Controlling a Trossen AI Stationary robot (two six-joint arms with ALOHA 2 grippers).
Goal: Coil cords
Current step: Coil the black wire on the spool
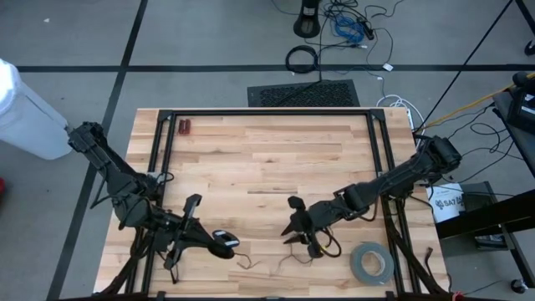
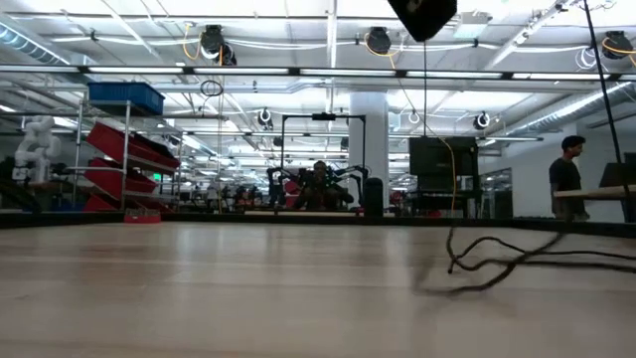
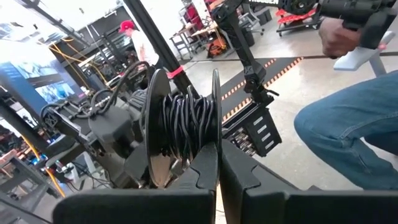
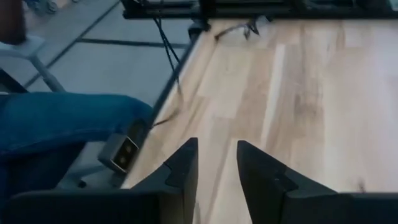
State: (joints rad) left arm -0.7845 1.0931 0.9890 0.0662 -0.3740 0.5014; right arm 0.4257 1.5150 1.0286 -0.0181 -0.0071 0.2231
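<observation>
Cord: thin loose black strands strung roughly side-to-side along near edge of surface, betw. the 2 arms, just beside right end effector (fingers apart, empty), left end effector together w/ cable spool's rim held; low view alone shows strands lifting off wood.

I count one bench, two grippers of mine, left and right, one thin black cord, one grey tape roll and one spool wound with cable.
</observation>
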